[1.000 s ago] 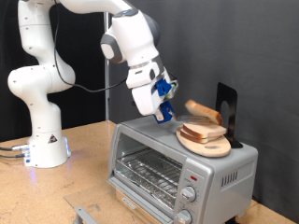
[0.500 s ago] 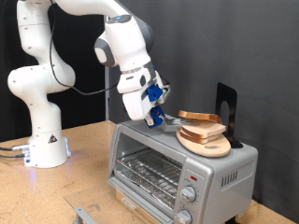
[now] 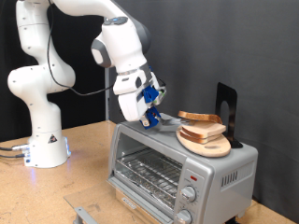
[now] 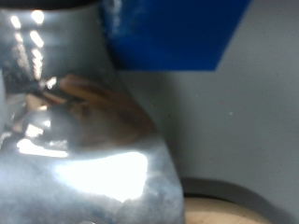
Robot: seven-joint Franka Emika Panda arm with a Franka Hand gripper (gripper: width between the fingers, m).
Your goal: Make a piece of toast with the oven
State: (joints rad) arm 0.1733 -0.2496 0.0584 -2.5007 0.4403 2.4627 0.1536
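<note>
Wooden table (image 3: 93, 177) carries the oven (image 3: 177, 168); fingers (image 3: 148, 119) pinch a silver tool (image 3: 154, 105) under the piece of toast (image 3: 200, 118): best kept level.

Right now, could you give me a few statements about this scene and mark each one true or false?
1. The slice of bread is inside the oven. False: it is up on top, above a round wooden board, lying on a flat tool.
2. The gripper holds a silver tool. True.
3. The oven door is open. True: the wire rack is exposed.
4. The wooden board sits on the table. False: it rests on the oven's roof.
5. The oven has round knobs on its front. True.
</note>
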